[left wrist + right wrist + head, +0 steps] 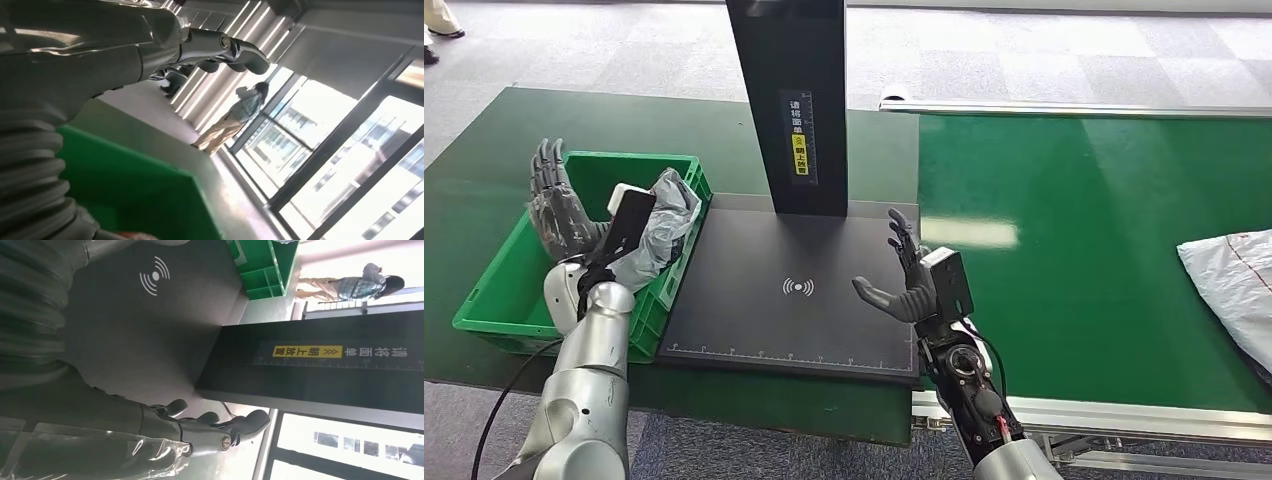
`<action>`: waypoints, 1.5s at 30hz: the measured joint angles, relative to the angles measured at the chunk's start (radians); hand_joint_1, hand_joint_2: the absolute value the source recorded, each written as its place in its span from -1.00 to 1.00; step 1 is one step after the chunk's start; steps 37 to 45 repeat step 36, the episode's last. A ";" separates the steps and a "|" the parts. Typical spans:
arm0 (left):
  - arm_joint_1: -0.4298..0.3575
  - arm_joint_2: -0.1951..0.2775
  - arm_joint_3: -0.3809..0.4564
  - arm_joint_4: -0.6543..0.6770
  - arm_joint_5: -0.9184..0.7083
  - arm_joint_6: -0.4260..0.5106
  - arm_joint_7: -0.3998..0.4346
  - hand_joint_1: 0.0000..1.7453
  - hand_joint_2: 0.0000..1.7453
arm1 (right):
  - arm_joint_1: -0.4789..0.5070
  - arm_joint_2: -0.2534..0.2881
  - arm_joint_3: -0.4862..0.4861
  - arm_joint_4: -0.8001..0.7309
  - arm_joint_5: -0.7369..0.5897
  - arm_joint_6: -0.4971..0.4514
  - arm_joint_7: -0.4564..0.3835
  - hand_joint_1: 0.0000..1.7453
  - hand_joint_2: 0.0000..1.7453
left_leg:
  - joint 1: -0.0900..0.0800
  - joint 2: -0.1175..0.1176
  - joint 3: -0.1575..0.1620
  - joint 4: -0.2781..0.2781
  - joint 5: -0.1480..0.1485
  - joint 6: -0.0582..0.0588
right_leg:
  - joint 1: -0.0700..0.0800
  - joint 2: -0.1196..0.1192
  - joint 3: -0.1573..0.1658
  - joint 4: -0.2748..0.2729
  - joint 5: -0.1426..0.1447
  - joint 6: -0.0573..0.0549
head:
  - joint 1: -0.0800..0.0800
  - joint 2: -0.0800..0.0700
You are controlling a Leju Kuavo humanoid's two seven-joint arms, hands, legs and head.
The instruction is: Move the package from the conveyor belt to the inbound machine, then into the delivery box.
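Package (pixel 656 225), grey and crumpled, sits in the green delivery box (pixel 499 290), just beside the left hand (pixel 559 205) on its inner side, toward the scanner. That hand hovers over the box with fingers spread upward, holding nothing. Looks to me like this parcel is delivered. Another white package (pixel 1229 285) lies on the conveyor belt (pixel 1064 250), well out to the far side of the right hand (pixel 909 280), its long side running roughly away from the robot. The right hand is clearly nearer to it; it stands open and empty at the edge of the inbound machine (pixel 794 300), thumb pointing inward.
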 joint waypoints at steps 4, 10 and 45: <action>0.034 -0.062 0.095 -0.169 0.212 0.000 -0.134 -1.00 -1.00 | -0.011 0.001 0.010 0.010 -0.007 0.006 -0.012 -1.00 1.00 | 0.000 0.000 0.000 0.000 0.000 0.000 | 0.000 0.000 0.000 0.000 0.000 0.000 | 0.000 0.000; 0.120 -0.108 0.018 -0.424 0.513 0.000 -0.146 -1.00 -0.50 | -0.025 0.002 0.019 0.020 -0.051 -0.011 -0.017 -1.00 0.00 | 0.000 -0.001 0.000 0.000 0.000 0.000 | 0.000 0.000 0.000 0.000 0.000 0.000 | 0.000 0.000; 0.350 -0.030 -0.764 -0.464 1.164 -0.731 0.114 -1.00 1.00 | 0.048 -0.028 -0.018 -0.062 -0.109 -0.121 0.090 -1.00 1.00 | 0.000 -0.001 0.000 0.000 -0.001 0.000 | 0.000 0.000 0.000 -0.001 0.000 0.000 | 0.000 0.000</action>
